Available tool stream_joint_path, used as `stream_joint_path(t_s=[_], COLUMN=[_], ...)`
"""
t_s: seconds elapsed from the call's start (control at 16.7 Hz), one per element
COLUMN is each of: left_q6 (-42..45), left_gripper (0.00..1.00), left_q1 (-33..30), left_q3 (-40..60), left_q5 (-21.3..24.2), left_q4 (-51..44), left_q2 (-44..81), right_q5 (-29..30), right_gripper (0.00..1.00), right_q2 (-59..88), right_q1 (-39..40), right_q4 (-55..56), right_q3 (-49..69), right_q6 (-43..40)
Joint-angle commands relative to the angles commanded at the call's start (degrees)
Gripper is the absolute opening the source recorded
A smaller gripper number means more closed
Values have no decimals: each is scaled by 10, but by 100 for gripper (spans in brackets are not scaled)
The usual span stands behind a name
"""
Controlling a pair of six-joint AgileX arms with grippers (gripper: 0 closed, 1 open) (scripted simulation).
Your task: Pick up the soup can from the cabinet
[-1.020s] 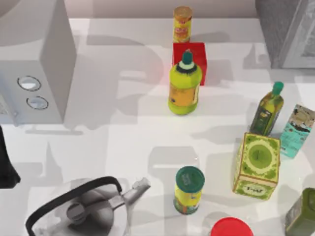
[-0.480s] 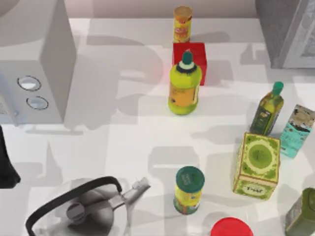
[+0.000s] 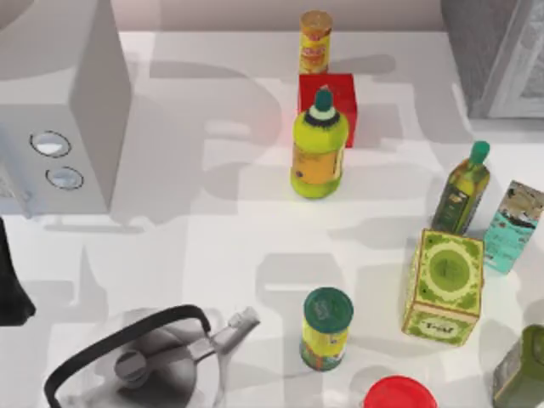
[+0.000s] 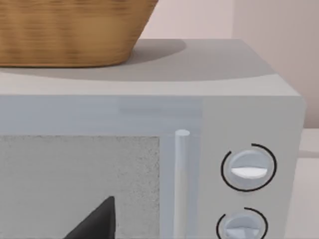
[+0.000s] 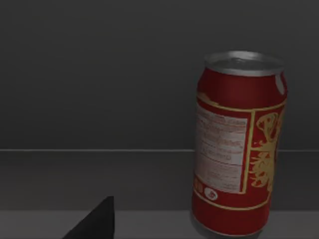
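Note:
The soup can (image 5: 239,144), red with gold print and a silver top, stands upright on the shelf of the dark cabinet in the right wrist view. A dark part of my right gripper (image 5: 94,221) shows low in that view, short of the can and off to its side, not touching it. From above, the grey cabinet (image 3: 501,51) stands at the table's far right corner. My left arm (image 3: 10,285) is parked at the left edge. Its wrist view faces the microwave's front (image 4: 239,169).
On the left stand a microwave (image 3: 59,127), with a wicker basket (image 4: 70,30) on top, and a kettle (image 3: 144,361). A yellow-green bottle (image 3: 319,153), red box (image 3: 327,93) and green-lidded can (image 3: 326,327) fill the middle. An oil bottle (image 3: 463,187) and green box (image 3: 446,285) stand right.
Shadows on the table near the cabinet have shifted slightly. None of the table's objects has moved, and the left arm has stayed put.

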Motion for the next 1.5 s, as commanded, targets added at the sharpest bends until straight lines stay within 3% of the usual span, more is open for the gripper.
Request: stream_joint_path(t_s=[0.36, 0.9, 1.2, 1.5], left_q6=[0, 0, 0, 0], left_gripper=[100, 100, 100, 100], left_q1=[0, 0, 0, 0], left_q3=[0, 0, 0, 0], left_q5=[0, 0, 0, 0], left_q4=[0, 0, 0, 0], left_q2=[0, 0, 0, 0], right_q5=[-1, -25, -27, -27], right_gripper=[100, 100, 100, 62], right_q2=[8, 129, 137, 137], right_q1=[-2, -28, -29, -29], right_q4=[1, -17, -18, -18], right_q3=[6, 147, 156, 156], right_q6=[0, 0, 0, 0])
